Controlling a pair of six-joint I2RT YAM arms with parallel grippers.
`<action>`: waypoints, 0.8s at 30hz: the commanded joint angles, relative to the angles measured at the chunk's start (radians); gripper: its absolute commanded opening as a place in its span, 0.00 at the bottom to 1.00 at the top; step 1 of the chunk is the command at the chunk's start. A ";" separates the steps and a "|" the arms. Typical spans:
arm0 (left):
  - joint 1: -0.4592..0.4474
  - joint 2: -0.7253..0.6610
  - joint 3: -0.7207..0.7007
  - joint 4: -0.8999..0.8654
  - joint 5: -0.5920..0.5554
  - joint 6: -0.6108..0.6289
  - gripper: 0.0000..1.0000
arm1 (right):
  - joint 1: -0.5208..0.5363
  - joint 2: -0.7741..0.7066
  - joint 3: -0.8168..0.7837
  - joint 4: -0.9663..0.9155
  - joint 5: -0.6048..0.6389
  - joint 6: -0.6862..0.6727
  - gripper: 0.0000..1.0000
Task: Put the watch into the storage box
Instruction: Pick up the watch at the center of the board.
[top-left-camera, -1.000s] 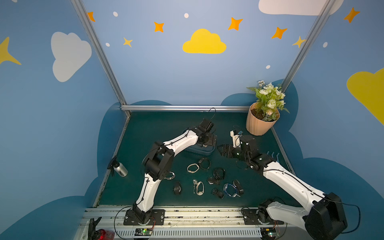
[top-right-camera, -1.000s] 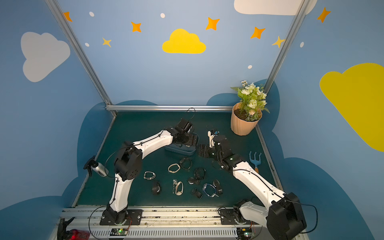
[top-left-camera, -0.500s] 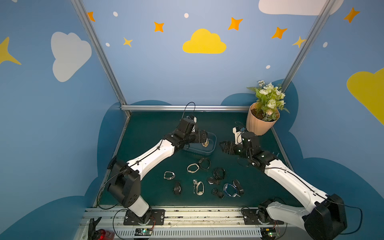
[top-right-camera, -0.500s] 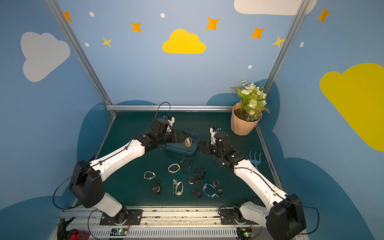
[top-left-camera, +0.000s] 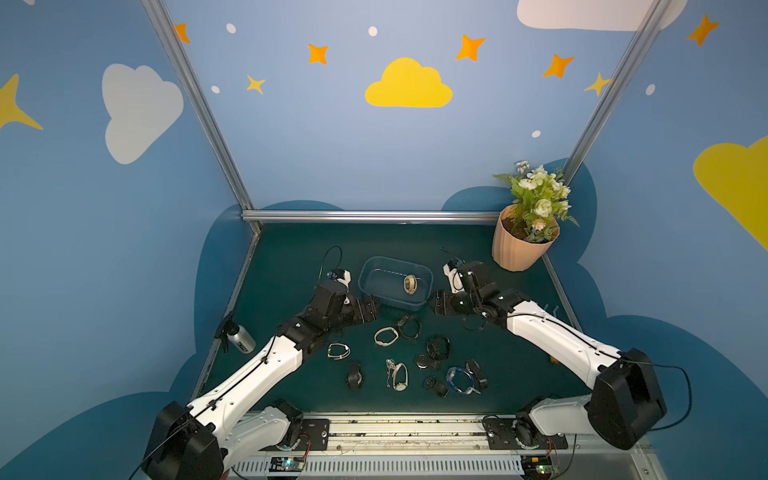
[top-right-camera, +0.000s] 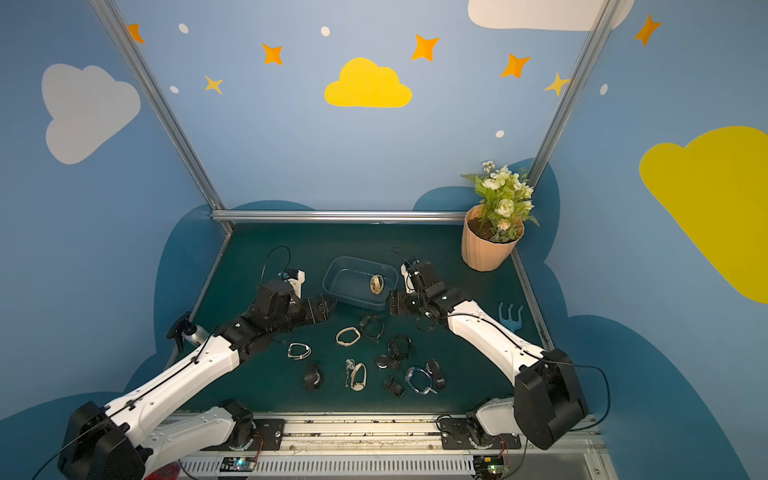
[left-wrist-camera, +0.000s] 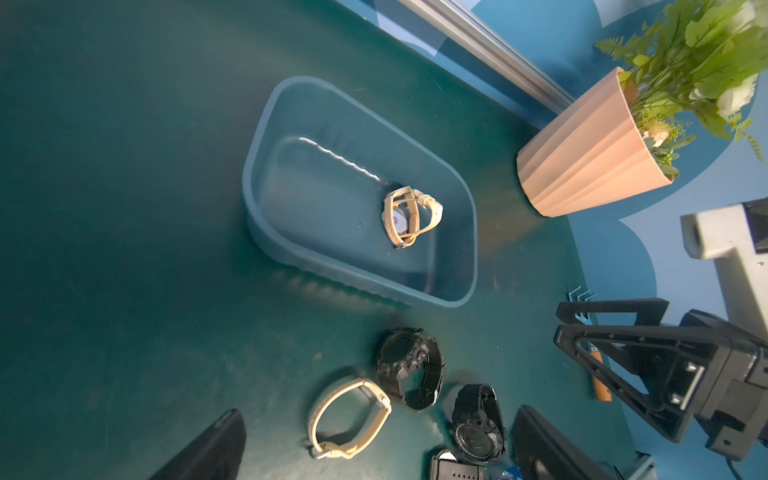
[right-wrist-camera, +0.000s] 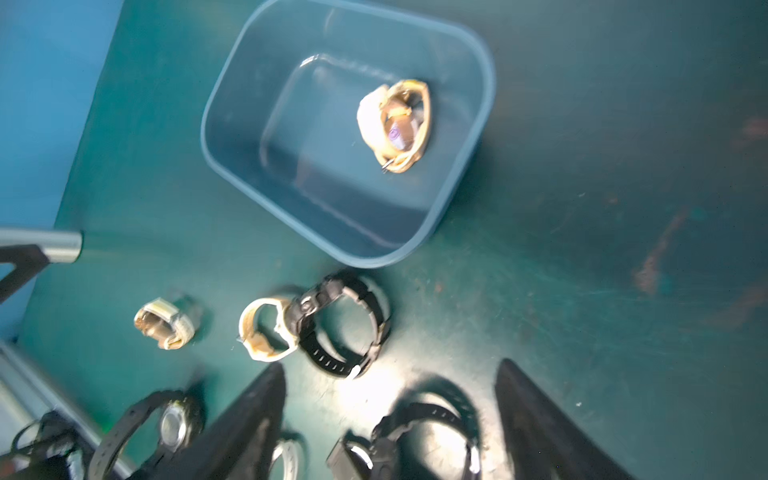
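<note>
Right wrist view shows the right hand (right-wrist-camera: 390, 368) low over the desk (right-wrist-camera: 582, 249). Its two fingers are well apart and hold nothing, and a black watch (right-wrist-camera: 432, 409) lies between them. The left hand (top-left-camera: 372, 309) is wide apart too and empty, just beside the storage box (left-wrist-camera: 324, 195). One beige watch (left-wrist-camera: 409, 216) lies inside the box, toward the end nearer the right hand. The other watches (top-left-camera: 354, 378) lie on the desk in front of the box. I judge the step in hand is to take the black watch. To do it well, the hand should close across the strap (the round body may slip). Then it should lift high enough to pass the wall of the box.
</note>
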 joint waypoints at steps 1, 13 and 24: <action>0.002 -0.026 -0.013 0.019 -0.001 -0.013 1.00 | 0.024 0.046 0.065 -0.096 -0.039 0.028 0.71; 0.004 0.018 0.058 0.009 0.035 0.040 1.00 | 0.146 0.156 0.036 -0.032 0.013 0.207 0.49; 0.014 0.006 0.018 -0.041 0.012 0.046 1.00 | 0.192 0.202 0.045 -0.042 0.173 0.251 0.41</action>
